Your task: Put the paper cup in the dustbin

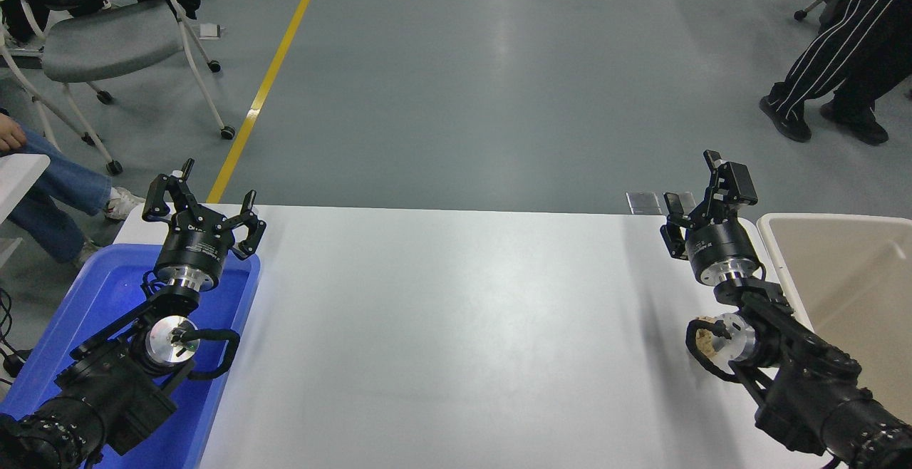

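The paper cup is not in view. The beige dustbin point(848, 276) stands at the table's right edge, its inside partly visible and showing no cup. My right gripper point(695, 187) is open and empty, raised above the table's far right corner, just left of the dustbin's rim. My left gripper point(203, 194) is open and empty, parked at the lower left over the blue tray.
A bright blue tray point(85, 312) lies at the table's left under the left arm. A small crumpled tan paper ball point(705, 341) lies on the table, mostly hidden by my right arm. A person's legs point(833, 63) stand at the top right. A chair point(107, 34) stands at the top left.
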You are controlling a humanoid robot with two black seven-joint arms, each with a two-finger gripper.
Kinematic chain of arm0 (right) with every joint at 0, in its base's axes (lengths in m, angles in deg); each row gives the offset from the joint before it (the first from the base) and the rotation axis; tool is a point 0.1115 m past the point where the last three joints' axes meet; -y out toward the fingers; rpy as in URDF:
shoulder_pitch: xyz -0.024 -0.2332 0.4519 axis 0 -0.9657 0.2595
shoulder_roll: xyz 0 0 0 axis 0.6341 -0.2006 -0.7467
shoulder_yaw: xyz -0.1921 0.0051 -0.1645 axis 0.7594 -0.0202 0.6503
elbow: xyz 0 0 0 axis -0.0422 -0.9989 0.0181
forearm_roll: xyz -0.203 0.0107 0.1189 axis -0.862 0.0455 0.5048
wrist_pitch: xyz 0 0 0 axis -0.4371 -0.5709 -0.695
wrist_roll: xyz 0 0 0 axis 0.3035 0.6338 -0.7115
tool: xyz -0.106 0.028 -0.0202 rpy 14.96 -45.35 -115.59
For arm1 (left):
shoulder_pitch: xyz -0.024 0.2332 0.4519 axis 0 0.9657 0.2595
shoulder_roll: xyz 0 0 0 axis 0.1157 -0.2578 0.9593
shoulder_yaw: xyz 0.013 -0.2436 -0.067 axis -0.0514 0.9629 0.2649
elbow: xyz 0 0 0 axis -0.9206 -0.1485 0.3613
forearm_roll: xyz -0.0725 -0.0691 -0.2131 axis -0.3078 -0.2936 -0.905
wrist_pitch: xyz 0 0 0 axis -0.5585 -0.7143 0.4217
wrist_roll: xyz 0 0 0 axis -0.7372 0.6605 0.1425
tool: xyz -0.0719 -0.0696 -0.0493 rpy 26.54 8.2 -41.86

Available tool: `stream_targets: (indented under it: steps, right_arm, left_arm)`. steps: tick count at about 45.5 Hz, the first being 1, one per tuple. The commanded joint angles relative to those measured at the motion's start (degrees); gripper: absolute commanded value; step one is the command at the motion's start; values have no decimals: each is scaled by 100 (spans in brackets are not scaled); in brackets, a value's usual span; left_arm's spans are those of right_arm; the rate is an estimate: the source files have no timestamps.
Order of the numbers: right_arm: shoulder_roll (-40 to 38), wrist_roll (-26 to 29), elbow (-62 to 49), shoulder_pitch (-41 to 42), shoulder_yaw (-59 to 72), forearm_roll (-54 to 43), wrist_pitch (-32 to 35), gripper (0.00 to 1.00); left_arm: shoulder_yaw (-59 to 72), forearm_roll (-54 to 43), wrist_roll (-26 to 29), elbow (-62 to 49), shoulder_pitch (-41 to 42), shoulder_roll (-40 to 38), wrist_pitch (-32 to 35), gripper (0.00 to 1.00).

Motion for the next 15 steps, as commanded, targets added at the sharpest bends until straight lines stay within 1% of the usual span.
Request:
stream_targets:
  steps: [1,15]
  right_arm:
    - [-47,1,-114,43,42,38,-9,99]
    - [-47,1,-176,51,42,55,-9,99]
  left_arm:
    - [0,0,1,0,0,0,0,100]
    - [0,0,1,0,0,0,0,100]
